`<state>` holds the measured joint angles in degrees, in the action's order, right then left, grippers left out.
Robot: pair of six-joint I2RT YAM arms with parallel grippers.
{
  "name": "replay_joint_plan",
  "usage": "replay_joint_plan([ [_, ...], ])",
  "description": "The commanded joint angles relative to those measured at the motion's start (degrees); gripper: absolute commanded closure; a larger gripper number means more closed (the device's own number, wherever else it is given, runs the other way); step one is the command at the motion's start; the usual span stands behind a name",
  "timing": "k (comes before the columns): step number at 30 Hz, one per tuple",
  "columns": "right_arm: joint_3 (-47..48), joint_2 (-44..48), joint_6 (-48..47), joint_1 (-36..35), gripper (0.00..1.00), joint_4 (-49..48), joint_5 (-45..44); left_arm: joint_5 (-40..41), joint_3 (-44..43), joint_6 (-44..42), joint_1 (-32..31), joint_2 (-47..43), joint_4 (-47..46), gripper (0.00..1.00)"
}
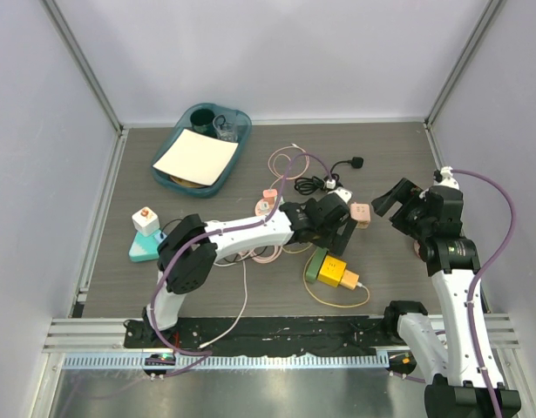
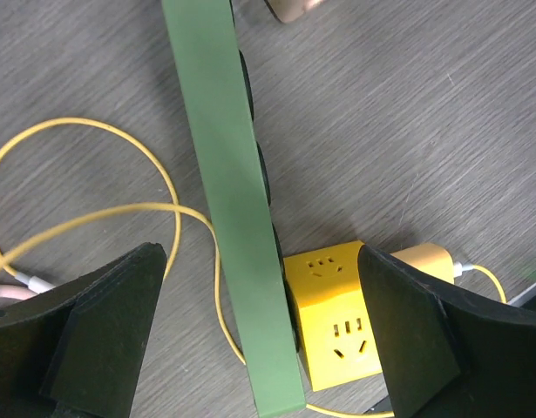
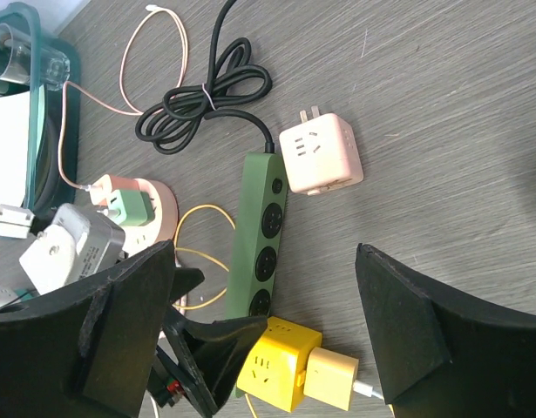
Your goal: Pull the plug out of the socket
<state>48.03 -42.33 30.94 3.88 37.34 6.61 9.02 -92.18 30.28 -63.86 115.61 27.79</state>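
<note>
Left gripper (image 2: 263, 331) hangs with jaws spread wide, straddling one green power strip (image 2: 224, 174) and one yellow cube socket (image 2: 333, 326) pressed against the strip's side. One pale-yellow plug (image 2: 424, 259) sits in the cube's right face. One pink cube adapter (image 3: 320, 152) lies just beside the strip's cable end. Right gripper (image 3: 263, 296) gapes empty, further right.

Likely lab: white-panelled robot cell (image 1: 276, 52)
</note>
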Motion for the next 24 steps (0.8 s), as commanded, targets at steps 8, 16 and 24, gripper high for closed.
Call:
replay_joint_plan([
  [8, 1.1, 1.1, -1.2, 0.3, 0.11, -2.1, 2.2, -0.6, -4.0, -3.4, 2.2, 0.9, -0.4, 0.10],
  [16, -1.8, 2.4, -1.1, 0.3, 0.11, -3.7, 5.3, -2.1, -5.3, -4.4, 2.3, 4.5, -1.2, 0.25],
  [24, -4.6, 3.2, -1.5, 0.3, 0.11, -3.9, 10.1, -5.1, -3.3, -3.8, 3.5, 4.5, -3.3, 0.77],
])
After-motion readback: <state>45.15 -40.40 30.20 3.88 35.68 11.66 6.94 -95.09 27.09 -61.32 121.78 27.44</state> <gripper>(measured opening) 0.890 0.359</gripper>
